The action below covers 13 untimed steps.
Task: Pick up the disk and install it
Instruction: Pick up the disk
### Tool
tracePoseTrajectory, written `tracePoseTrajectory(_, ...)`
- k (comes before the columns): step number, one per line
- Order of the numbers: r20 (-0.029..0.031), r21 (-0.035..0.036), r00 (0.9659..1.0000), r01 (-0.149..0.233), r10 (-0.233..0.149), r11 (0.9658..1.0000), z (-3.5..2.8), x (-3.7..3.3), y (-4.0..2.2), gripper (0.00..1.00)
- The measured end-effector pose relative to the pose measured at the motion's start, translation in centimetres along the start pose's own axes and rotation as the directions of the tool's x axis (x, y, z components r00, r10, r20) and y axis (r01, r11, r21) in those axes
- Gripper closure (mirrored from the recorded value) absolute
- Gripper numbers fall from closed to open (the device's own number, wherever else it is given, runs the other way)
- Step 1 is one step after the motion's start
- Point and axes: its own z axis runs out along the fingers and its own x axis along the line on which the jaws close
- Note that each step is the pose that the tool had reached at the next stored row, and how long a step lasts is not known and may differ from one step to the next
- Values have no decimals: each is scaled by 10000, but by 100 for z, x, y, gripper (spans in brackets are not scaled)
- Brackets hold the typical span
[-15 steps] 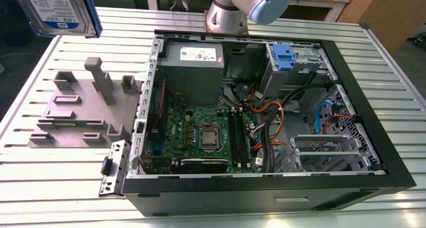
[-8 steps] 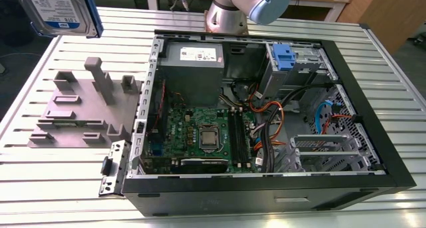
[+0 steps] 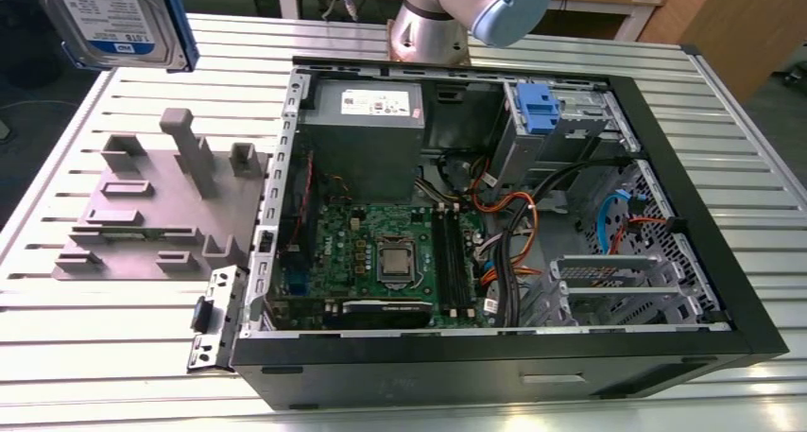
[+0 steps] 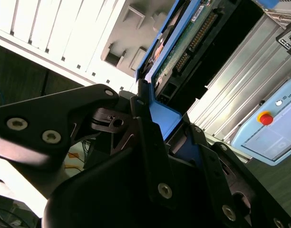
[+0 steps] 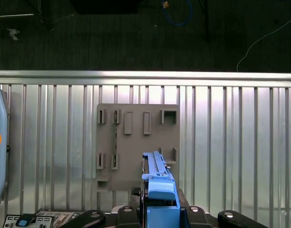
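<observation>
The jaws are clamped on the disk point(image 4: 181, 50). In the second wrist view the black gripper point(image 4: 165, 122) pinches the disk's blue-railed end, with a finger on either side. The disk's long axis runs straight out from the fingertips, and a green circuit board shows on one face.

In the first wrist view the disk point(image 5: 157, 183) is seen edge-on. It points away from the gripper point(image 5: 160, 209) toward the grey fixture plate point(image 5: 136, 137) on the slatted table point(image 5: 240, 142), and it is apart from both.

In the exterior view the disk point(image 3: 113, 21) hangs in the air over the table's far corner at the exterior view's left. It stands on end, and its white-and-blue label point(image 3: 108, 11), with barcodes and dark print, faces the camera.

The open computer case point(image 3: 505, 366) lies well apart. Its grey power supply point(image 3: 366, 134) bears a white sticker point(image 3: 378, 99).
</observation>
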Motion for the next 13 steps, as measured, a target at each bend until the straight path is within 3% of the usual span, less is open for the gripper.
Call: tracePoseTrajectory(13, 0, 0, 10000, 0, 0, 10000, 0, 0, -43, 64)
